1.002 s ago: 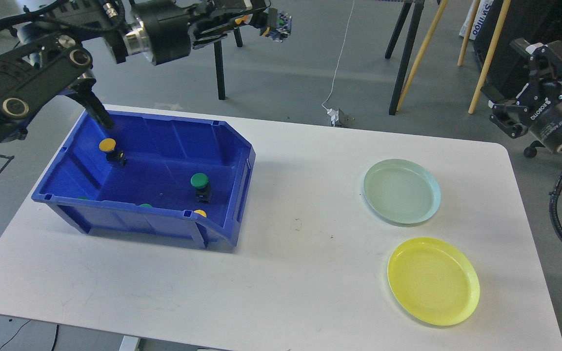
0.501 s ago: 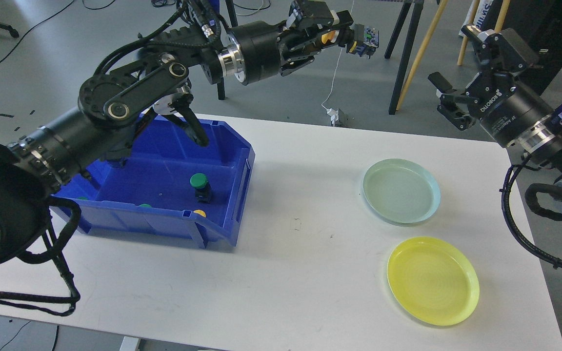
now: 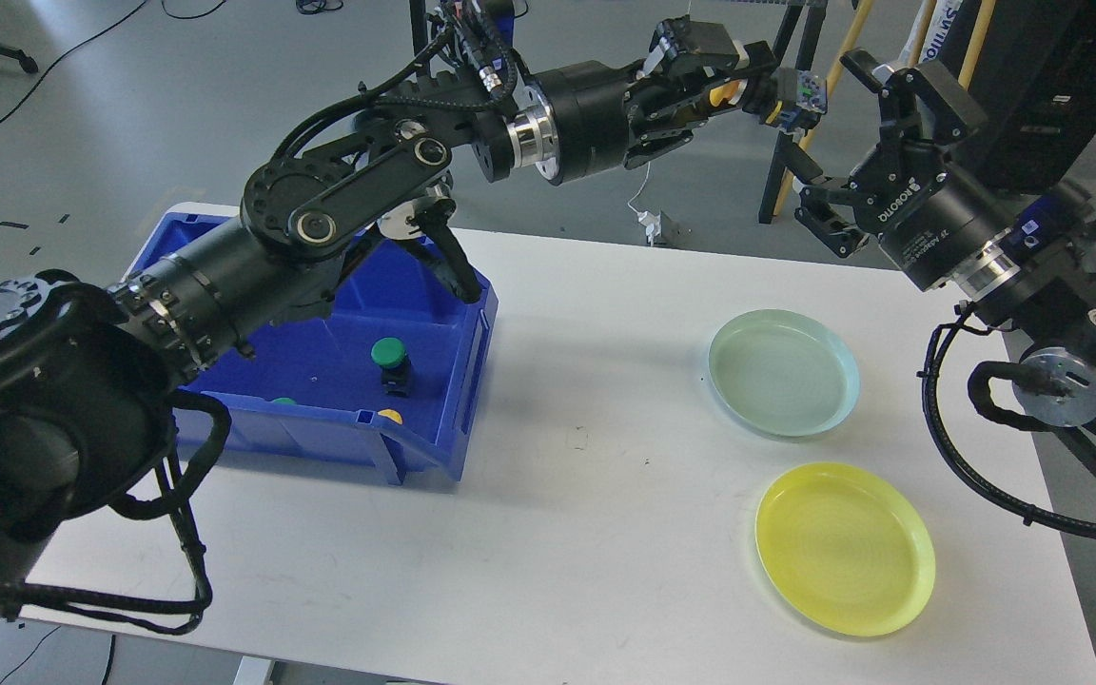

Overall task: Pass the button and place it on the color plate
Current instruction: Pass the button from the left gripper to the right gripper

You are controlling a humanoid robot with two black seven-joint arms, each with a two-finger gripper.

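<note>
Holding a yellow button clamped high over the far table edge, the left gripper offers it to the right gripper, whose jaws gape, ready for handover

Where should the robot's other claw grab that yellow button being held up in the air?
Probably by the dark block end that sticks out past the left gripper, coming in from the right. The yellow button has its cap clamped between the fingers, so only that end looks free. The right gripper already waits open beside it.
</note>
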